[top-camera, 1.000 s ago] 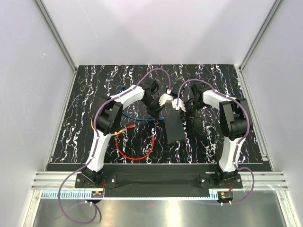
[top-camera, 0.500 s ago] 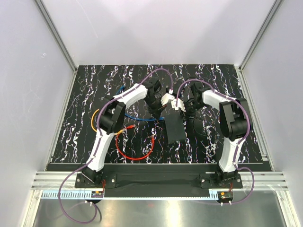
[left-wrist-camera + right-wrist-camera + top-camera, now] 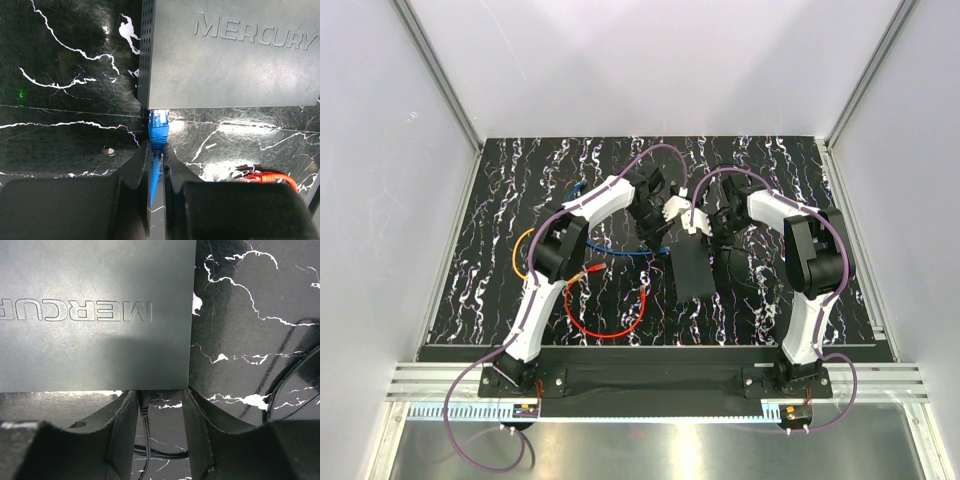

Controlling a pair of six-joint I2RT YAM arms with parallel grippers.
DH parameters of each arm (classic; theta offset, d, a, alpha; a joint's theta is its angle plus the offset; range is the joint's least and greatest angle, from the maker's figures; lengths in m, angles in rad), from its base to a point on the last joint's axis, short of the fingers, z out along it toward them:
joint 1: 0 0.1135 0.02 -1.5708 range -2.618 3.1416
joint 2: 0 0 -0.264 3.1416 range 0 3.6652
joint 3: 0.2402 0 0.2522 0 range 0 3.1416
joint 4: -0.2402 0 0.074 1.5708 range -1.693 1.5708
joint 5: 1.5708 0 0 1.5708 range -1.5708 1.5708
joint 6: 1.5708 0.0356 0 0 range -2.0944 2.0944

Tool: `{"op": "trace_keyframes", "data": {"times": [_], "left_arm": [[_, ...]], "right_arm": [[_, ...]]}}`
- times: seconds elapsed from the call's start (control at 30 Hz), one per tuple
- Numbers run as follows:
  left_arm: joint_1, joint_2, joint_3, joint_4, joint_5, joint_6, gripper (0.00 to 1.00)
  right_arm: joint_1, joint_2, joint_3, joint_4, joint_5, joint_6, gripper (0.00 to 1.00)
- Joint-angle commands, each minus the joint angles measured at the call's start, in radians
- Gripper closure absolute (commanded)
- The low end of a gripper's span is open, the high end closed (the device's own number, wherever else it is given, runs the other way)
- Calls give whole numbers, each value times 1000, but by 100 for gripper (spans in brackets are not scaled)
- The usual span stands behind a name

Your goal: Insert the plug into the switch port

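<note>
Pinches the blue plug (image 3: 159,131) tight in the almost closed left gripper (image 3: 157,150), clear nose touching the edge of the flat black box (image 3: 230,65) at the switch port (image 3: 159,111), beside that edge's left corner; cannot tell how deep in. Sets the right gripper (image 3: 161,400) partly open at the opposite edge, fingers either side of a thin black cord (image 3: 144,422), grasping nothing. Shows the box lying flat in the middle of the table (image 3: 500,200), between the two grippers, with a red cable (image 3: 610,332) looped to its near left.
</note>
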Motion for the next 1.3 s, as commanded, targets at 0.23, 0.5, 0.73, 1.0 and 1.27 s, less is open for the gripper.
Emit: {"op": "trace_keyframes", "data": {"times": [0.23,0.5,0.73,1.0,1.27], "left_arm": [[-83,-36,104,103,161,-44,100],[-90,-31,114,66,98,-57,100],[-96,32,183,110,110,-104,100],[-96,26,190,133,142,-127,100],[-100,-7,170,153,155,-132,100]], "right_arm": [[78,-7,-14,63,-71,-7,53],[97,-1,12,57,-62,3,53],[149,3,28,63,-69,30,53],[176,9,48,80,-88,55,51],[187,2,54,89,-95,62,50]]}}
